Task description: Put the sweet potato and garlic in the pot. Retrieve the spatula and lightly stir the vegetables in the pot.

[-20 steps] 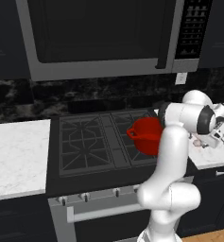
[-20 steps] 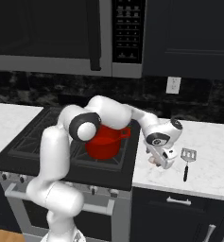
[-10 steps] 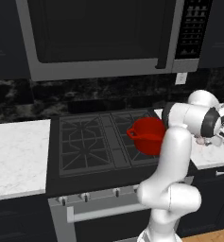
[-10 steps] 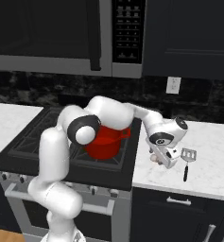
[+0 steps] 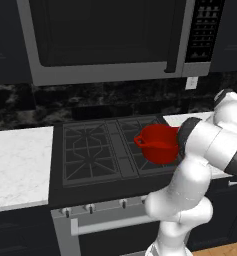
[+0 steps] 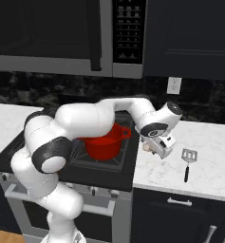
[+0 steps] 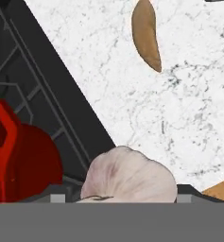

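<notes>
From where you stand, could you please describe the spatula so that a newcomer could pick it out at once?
Start at the stove with the red pot, then move to the white marble counter on its right. The spatula lies flat there, beyond the gripper: a grey slotted head on a thin dark handle, the one long slim thing there.

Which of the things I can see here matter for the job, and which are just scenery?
For the job:
- red pot on the stove
- garlic, close at the claw
- sweet potato, lying on the counter
- spatula, lying on the counter

Just there:
- microwave
- wall socket
- stove
- counter
</notes>
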{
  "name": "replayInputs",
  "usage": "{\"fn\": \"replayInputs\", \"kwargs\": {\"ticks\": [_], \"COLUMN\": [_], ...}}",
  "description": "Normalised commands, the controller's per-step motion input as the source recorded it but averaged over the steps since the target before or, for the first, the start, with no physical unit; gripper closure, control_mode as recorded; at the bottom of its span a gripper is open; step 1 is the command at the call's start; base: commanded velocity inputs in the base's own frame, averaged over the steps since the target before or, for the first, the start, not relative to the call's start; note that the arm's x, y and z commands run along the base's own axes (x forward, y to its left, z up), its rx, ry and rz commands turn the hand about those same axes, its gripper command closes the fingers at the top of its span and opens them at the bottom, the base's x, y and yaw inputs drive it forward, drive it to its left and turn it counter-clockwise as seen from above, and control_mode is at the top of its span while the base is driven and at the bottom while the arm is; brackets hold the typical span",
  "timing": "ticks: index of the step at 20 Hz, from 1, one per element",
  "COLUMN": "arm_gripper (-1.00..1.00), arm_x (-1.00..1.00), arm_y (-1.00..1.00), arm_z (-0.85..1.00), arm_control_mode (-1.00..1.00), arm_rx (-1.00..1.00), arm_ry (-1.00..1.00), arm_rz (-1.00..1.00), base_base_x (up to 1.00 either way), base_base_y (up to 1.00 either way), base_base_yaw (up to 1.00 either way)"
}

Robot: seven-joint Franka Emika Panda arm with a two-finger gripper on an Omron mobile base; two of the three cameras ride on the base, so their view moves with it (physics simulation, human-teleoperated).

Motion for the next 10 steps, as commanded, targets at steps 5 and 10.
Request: {"fn": "replayInputs", "kwargs": {"ticks": [5, 10], "arm_gripper": [1.00, 1.00], "arm_x": [0.06, 0.07], "arm_y": [1.00, 1.00], "arm_z": [0.68, 0.21], "arm_control_mode": [-1.00, -1.00], "arm_rx": [-0.06, -0.05], "arm_ry": [0.00, 0.00], "arm_rz": [0.07, 0.07], "base_base_x": [0.00, 0.00], "base_base_y": [0.00, 0.00], "base_base_yaw": [0.00, 0.00]}}
